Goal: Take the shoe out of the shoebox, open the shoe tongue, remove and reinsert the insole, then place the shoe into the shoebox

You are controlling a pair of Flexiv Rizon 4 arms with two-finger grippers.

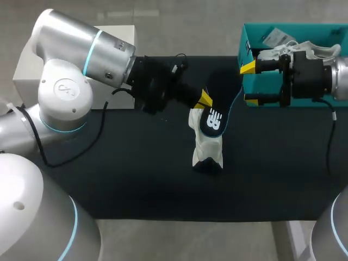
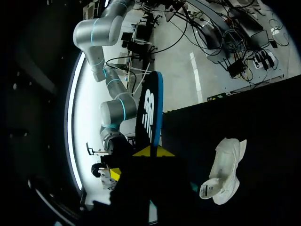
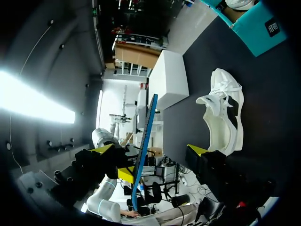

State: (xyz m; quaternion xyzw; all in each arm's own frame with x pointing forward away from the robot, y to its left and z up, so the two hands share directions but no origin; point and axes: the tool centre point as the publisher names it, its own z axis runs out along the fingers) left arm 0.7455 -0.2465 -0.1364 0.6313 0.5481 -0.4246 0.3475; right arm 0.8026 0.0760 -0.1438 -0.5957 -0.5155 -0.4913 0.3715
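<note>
We see a black table [image 1: 136, 185] with our two arms over it. The left arm comes in from the left side and reaches past a white box [image 1: 122, 33] to the middle. The right arm comes in from the right and lies across the front of the teal shoebox [image 1: 253, 32], which stands at the far right corner.

The white shoe [image 1: 207, 145] lies on the table near the middle, outside the shoebox, with nothing holding it.

The dark insole [image 1: 213, 120], with a blue edge and a white mark, is out of the shoe and lifted above it. The left gripper [image 1: 205, 102] is clamped on the side edge of the insole.

The right gripper [image 1: 248, 82] has its fingers wide apart and holds nothing. One end of the insole comes near it, but we cannot tell whether they touch.
</note>
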